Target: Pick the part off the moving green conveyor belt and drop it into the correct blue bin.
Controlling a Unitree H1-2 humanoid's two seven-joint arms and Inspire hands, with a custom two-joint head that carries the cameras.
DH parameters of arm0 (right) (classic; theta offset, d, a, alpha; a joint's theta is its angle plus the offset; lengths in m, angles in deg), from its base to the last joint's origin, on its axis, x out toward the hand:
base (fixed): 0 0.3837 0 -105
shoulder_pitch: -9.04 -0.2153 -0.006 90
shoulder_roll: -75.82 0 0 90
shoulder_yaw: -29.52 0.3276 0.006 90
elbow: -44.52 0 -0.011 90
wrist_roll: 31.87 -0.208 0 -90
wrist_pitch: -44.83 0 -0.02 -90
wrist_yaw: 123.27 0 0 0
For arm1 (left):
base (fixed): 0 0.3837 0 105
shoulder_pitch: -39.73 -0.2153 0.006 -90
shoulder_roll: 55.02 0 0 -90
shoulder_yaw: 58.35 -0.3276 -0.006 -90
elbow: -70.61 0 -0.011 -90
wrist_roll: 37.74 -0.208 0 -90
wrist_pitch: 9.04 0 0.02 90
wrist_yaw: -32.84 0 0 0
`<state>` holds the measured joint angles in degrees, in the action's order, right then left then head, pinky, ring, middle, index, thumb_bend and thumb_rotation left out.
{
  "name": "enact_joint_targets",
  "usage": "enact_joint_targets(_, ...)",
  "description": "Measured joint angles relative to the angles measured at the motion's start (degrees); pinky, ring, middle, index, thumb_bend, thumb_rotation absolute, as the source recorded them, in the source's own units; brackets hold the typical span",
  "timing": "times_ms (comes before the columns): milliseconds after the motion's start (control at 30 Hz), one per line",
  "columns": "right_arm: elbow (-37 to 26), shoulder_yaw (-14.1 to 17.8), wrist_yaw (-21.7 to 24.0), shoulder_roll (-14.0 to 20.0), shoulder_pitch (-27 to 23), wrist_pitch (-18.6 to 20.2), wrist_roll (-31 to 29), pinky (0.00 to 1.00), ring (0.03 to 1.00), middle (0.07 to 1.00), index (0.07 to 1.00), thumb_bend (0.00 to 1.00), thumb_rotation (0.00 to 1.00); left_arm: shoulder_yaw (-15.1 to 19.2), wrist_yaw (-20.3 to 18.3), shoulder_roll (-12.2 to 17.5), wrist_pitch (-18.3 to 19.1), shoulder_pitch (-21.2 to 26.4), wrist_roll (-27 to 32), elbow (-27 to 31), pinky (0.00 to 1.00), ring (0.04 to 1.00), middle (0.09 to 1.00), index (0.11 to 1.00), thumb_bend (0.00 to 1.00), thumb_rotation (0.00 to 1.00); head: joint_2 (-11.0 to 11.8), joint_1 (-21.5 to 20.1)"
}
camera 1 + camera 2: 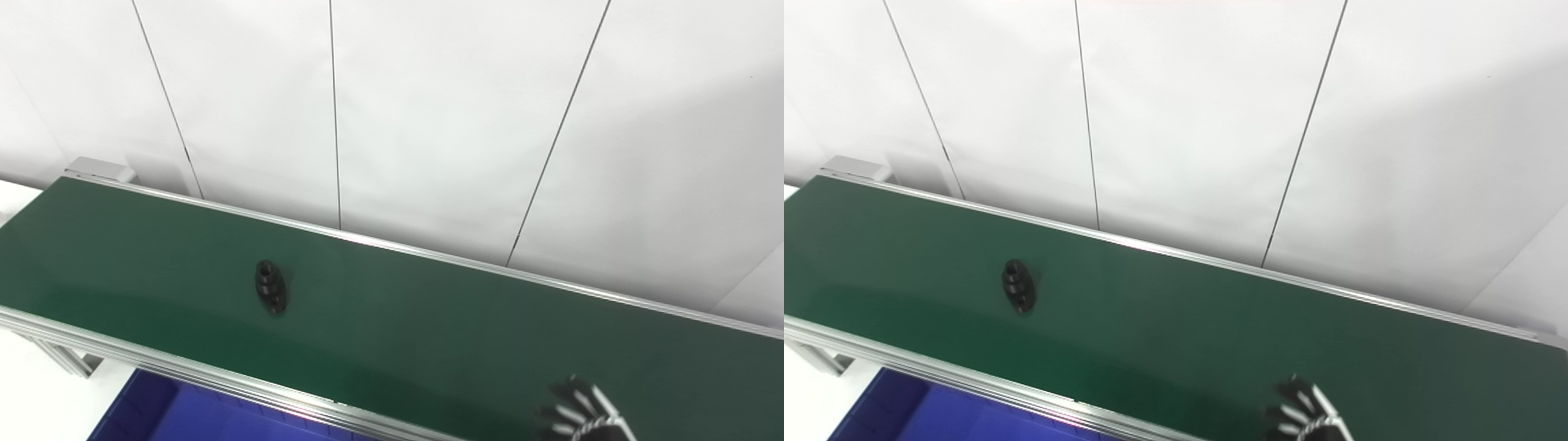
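Note:
A small black ribbed part (pixel 271 286) lies on the green conveyor belt (pixel 429 331), left of the middle. Only the fingers of my right hand (pixel 582 413) show at the bottom edge, over the belt's right portion and far to the right of the part. They are spread apart and hold nothing. My left hand is out of sight. A corner of a blue bin (pixel 177 413) shows below the belt's near rail at the bottom left.
Aluminium rails (pixel 184 370) run along both long edges of the belt. A white panelled wall (pixel 429 122) stands close behind the far rail. The belt's left end and a grey frame leg (pixel 67 361) sit at the left.

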<state>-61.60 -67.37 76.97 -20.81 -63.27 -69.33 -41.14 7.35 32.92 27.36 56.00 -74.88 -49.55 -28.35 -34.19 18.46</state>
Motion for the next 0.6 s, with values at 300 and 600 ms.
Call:
enact_joint_targets(300, 3.1, 1.6, -3.7, -1.4, -11.0, -0.1, 9.0, 0.65, 0.788, 0.892, 0.925, 0.96, 0.85, 0.0, 0.0, -0.1, 0.0, 0.2, 0.1, 0.0, 0.74, 0.84, 0.851, 0.839, 1.0, 0.85, 0.2, -0.4)
enact_joint_targets(600, 7.5, 1.8, -8.1, -1.9, -16.0, 1.0, 19.3, 0.61, 0.774, 0.895, 0.896, 0.96, 0.84, 0.0, 0.0, -0.3, 0.0, 0.4, 0.1, -0.1, 0.74, 0.839, 0.851, 0.841, 1.0, 0.83, 0.2, -0.4)
